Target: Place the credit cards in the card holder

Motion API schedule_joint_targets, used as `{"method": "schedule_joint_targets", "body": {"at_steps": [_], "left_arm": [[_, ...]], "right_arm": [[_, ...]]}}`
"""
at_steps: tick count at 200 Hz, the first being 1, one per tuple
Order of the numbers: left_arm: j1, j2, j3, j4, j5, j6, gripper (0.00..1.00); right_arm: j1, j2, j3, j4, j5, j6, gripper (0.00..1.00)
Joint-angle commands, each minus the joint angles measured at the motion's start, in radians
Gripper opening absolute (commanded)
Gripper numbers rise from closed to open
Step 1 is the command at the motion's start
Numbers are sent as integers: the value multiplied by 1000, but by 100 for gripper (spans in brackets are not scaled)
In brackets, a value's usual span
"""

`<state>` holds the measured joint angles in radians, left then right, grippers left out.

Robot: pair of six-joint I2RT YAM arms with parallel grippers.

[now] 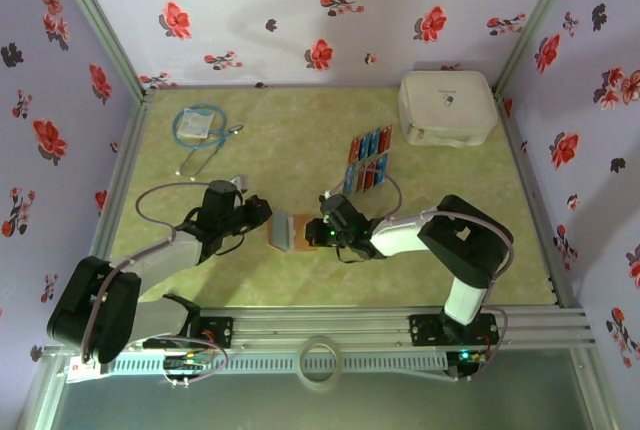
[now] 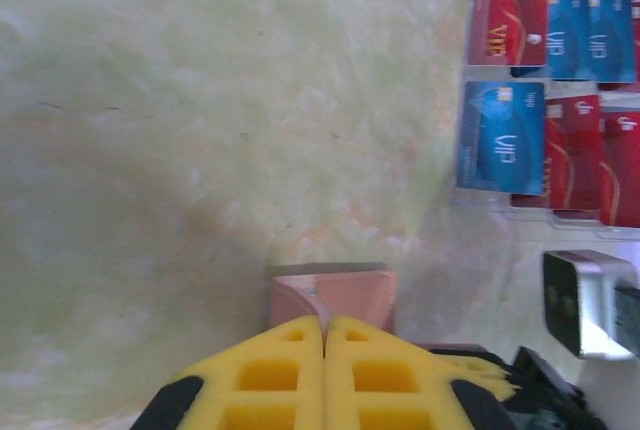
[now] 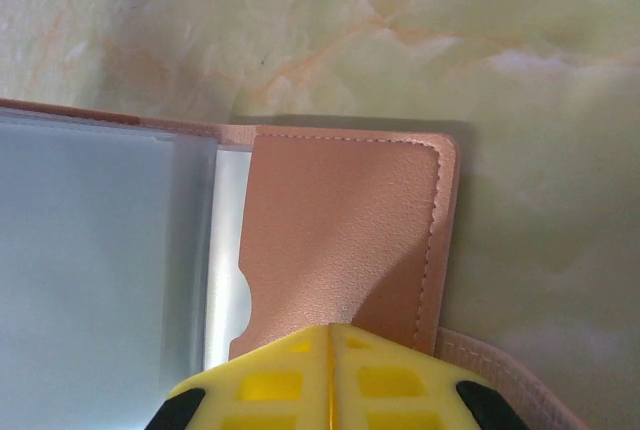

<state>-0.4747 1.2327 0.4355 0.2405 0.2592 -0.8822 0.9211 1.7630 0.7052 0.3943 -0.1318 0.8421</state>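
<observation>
Top view: the card holder point(image 1: 290, 233), a small reddish-brown wallet lying open with a greyish sleeve on its left half, sits on the green marbled table point(image 1: 300, 140) near the front edge, between the two arms. The left gripper point(image 1: 266, 222) meets its left side, the right gripper point(image 1: 322, 233) its right. The credit cards point(image 1: 368, 160), red and blue, lie in two rows just beyond the right gripper. A white box point(image 1: 447, 107) fills the far right corner and a blue cable coil point(image 1: 198, 128) lies far left. Bare surface stretches between them, and floral walls point(image 1: 60, 100) hem the table in.

Left wrist: the left gripper point(image 2: 325, 328) has its yellow pads pressed together on the card holder's point(image 2: 350, 295) near edge. Open table runs ahead, with the credit cards point(image 2: 545, 135) at right.

Right wrist: the right gripper point(image 3: 330, 335) has its pads closed against each other at the near edge of the card holder's point(image 3: 340, 230) stitched brown pocket. Whether they pinch it cannot be told. Clear sleeves spread left.
</observation>
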Motion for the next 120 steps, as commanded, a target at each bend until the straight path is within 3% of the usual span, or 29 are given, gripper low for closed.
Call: {"method": "schedule_joint_targets", "body": {"at_steps": [1, 31, 90, 120], "left_arm": [[-38, 33, 10, 79, 31, -47, 0], [-54, 79, 20, 106, 29, -45, 4], [-53, 67, 20, 28, -21, 23, 0], [-39, 35, 29, -50, -60, 81, 0]], "right_arm": [[-4, 59, -8, -86, 6, 12, 7], [-4, 66, -4, -88, 5, 14, 7], [-9, 60, 11, -105, -7, 10, 8], [-28, 2, 35, -166, -11, -16, 17]]}}
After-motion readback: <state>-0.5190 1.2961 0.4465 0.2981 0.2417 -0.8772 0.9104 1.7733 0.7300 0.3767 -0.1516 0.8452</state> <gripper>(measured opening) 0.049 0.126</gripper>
